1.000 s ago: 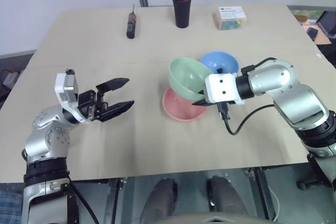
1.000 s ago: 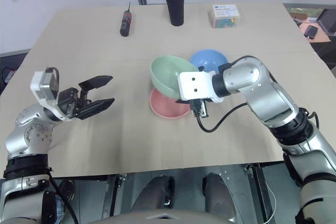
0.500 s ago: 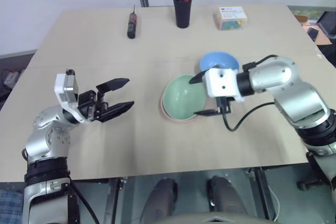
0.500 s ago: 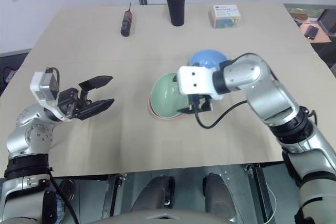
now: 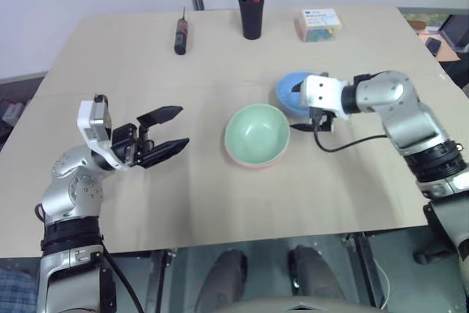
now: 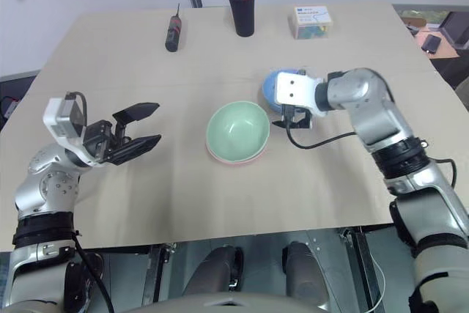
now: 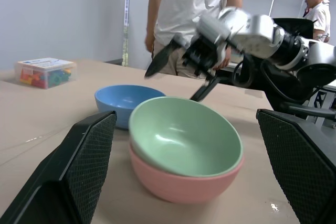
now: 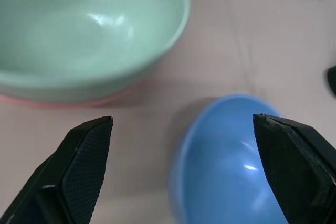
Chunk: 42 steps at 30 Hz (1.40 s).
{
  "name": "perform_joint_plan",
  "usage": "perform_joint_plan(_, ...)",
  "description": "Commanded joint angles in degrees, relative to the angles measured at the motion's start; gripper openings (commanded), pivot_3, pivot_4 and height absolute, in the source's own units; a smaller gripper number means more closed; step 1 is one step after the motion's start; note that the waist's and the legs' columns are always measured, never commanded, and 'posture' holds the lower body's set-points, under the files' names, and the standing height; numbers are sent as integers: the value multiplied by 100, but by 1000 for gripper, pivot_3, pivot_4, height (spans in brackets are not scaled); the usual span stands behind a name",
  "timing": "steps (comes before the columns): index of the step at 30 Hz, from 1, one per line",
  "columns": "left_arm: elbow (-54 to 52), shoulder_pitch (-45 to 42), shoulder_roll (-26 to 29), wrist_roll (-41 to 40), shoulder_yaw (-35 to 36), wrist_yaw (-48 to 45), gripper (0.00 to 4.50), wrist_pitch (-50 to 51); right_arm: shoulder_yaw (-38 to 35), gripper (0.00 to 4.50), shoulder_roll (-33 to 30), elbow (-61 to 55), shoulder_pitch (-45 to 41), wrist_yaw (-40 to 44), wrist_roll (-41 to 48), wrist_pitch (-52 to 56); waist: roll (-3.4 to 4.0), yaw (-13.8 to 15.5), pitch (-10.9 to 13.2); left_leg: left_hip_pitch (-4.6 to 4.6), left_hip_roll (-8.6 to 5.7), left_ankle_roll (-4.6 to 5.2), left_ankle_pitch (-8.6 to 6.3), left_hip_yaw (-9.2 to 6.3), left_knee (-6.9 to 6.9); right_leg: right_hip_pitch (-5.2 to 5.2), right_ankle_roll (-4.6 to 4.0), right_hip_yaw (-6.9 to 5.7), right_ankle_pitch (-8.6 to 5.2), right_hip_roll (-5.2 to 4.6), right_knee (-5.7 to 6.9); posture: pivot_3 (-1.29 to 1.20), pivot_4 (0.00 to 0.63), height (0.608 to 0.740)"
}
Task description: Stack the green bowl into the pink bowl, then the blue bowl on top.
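1. We see the table (image 5: 110, 71) carrying all three bowls near its middle, with a cup of pens (image 5: 253, 14), a screwdriver (image 5: 180, 36) and a small box (image 5: 320, 23) lined up well apart along the far edge.
2. The green bowl (image 5: 256, 133) now sits upright inside the pink bowl (image 5: 251, 163), whose rim shows as a thin band beneath it. A second ago it hung tilted above the pink bowl in the right gripper, so we judge the first stacking step done.
3. The blue bowl (image 5: 293, 89) rests on the table just beside the stack, on its far right side, and is still not stacked.
4. Our right gripper (image 5: 308, 107) has let go and swung over the blue bowl; its fingers are spread wide and carry nothing, with the blue rim between them in the right wrist view.
5. Our left gripper (image 5: 165, 131) hovers well to the left of the stack, jaws apart and empty, as it was before.
6. We judge the next move to be closing on the blue bowl's rim.
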Motion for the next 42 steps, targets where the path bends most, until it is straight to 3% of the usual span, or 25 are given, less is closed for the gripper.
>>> perform_joint_plan(1,-103,7,35,-86,63,-23,4500,-6,-4,4470,141,499,-255,-105,-217,-526,0,4,0,0,0,0,0,-1,0,-1,0,0,0,0,1,0,150,740)
perform_joint_plan(2,-115,17,40,-86,70,-19,4500,0,-2,4470,214,687,-278,-128,-252,-606,0,9,0,-1,0,0,0,-1,0,-2,0,-1,0,0,0,0,150,740)
perform_joint_plan(5,-146,49,53,-91,93,-4,4500,5,-16,3736,359,1176,-352,-217,-365,-811,0,4,0,-2,0,0,0,-1,0,-1,0,-1,0,-1,-3,0,150,740)
perform_joint_plan(14,-205,104,72,-122,120,23,4500,28,-124,140,410,1485,-425,-218,-468,-1013,0,-6,0,-1,0,-1,0,-2,0,-2,0,0,0,1,0,0,150,740)
perform_joint_plan(24,-180,47,41,-104,56,-8,4500,36,-397,55,286,1136,-629,-183,-332,-1144,1,-5,1,-1,1,-1,0,-1,0,-3,0,0,0,1,1,0,150,740)
perform_joint_plan(34,89,-150,74,-74,83,-219,4500,-53,-539,55,180,-1807,-635,1135,1007,313,1,6,1,-2,5,-1,0,-7,-1,-3,0,-5,0,3,0,0,150,740)
perform_joint_plan(42,364,-332,96,-14,63,-392,4500,-160,-187,55,157,-3248,-184,1251,1332,1272,0,17,0,-4,0,-1,0,-10,3,-2,0,-7,0,-1,3,0,150,740)
